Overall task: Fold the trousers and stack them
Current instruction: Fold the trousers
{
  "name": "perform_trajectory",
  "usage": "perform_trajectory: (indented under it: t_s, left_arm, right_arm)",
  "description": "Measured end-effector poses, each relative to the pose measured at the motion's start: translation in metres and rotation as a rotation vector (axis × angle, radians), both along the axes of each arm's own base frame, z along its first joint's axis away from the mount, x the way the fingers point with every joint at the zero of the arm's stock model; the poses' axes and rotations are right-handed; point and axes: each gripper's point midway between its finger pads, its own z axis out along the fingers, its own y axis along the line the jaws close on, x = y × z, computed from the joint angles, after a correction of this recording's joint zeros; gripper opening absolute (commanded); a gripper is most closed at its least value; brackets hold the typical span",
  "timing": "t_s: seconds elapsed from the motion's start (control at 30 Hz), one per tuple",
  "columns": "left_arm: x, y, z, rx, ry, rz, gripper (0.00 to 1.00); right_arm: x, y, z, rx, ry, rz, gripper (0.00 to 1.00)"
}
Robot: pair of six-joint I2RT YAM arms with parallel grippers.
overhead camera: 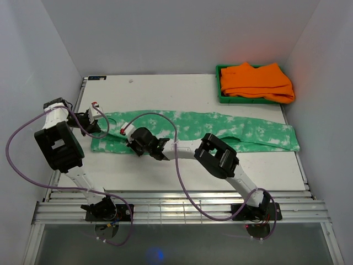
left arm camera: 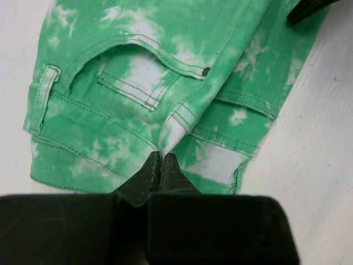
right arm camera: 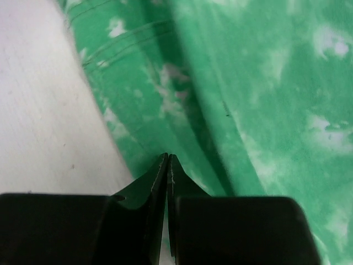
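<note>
Left tool: jaws pressed together, tips at the waistband of the trousers, left end. Right tool: jaws together at the near cloth edge. Trousers lie flat, stretched left to right across the table.

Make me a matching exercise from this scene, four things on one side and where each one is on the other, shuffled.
Things:
1 trousers
2 orange garments
3 left gripper
4 right gripper

Places:
A in the green tray
B at the waistband end
C stretched across the table
D at the near long edge of the cloth

Pairs: 1-C, 2-A, 3-B, 4-D.
</note>
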Motion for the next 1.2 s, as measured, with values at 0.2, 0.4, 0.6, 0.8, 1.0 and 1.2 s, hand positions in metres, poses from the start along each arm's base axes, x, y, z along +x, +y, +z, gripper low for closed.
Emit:
perform_trajectory:
  t_s: [0.2, 0.4, 0.6, 0.8, 1.0, 1.2]
  left_arm:
    - [0.002, 0.000, -0.006, -0.017, 0.027, 0.015, 0.00]
    - [0.000, 0.000, -0.006, -0.020, 0.032, 0.015, 0.00]
    - [-0.001, -0.001, -0.007, -0.020, 0.032, 0.007, 0.00]
    - [-0.003, -0.002, -0.007, -0.021, 0.033, -0.005, 0.00]
    - [-0.005, -0.003, -0.001, -0.020, 0.029, -0.021, 0.00]
    - [-0.006, -0.004, 0.024, 0.017, -0.035, -0.035, 0.00]
  right_arm:
    - [-0.034, 0.002, 0.013, -0.056, -0.196, 0.161, 0.08]
    - [-0.057, 0.014, 0.026, -0.072, -0.342, 0.272, 0.08]
    - [-0.036, 0.010, 0.020, -0.109, -0.423, 0.252, 0.08]
    - [-0.010, 0.014, -0.001, -0.154, -0.436, 0.228, 0.08]
    - [-0.002, 0.020, 0.000, -0.172, -0.447, 0.235, 0.08]
    - [0.001, 0.019, 0.000, -0.188, -0.449, 0.224, 0.08]
